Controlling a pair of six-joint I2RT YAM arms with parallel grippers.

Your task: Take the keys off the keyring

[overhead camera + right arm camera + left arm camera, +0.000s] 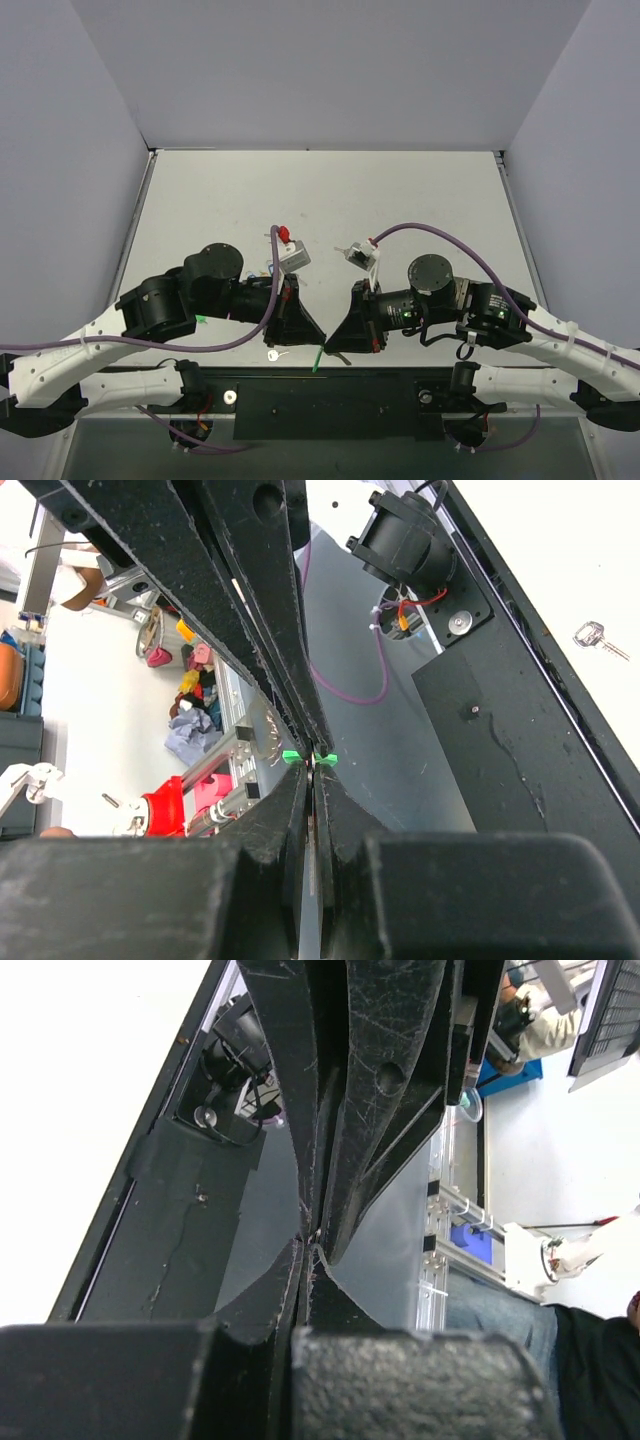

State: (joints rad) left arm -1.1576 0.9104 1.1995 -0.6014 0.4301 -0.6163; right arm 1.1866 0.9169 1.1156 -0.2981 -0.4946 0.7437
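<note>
Two arms to note first, reaching inward over the grey table (330, 200) and meeting tip to tip at lower centre of the overhead view. Find the left gripper (316, 336) and the right gripper (336, 344) nose to nose there, just above the table's near edge.

Read the left gripper's jaws as pressed together in its wrist view, with only a thin glint at the tips. Cannot tell what, if anything, sits between them.

Read the right gripper's jaws as clamped on the keyring (291, 756). Note light-green plastic on either side of the pinch at centre of the right wrist view, and a thin green sliver hanging below the meeting point overhead. Cannot make out the metal ring itself in any view.

Count several keys (277, 354) loose on the table, one just left of the grippers overhead and at upper right of the right wrist view, apart from the tag. Judge that much of the task as done.

Cannot confirm whether further keys hang on the ring, hidden behind the fingers. Judge as outstanding: checking the ring and working off any remainder.
</note>
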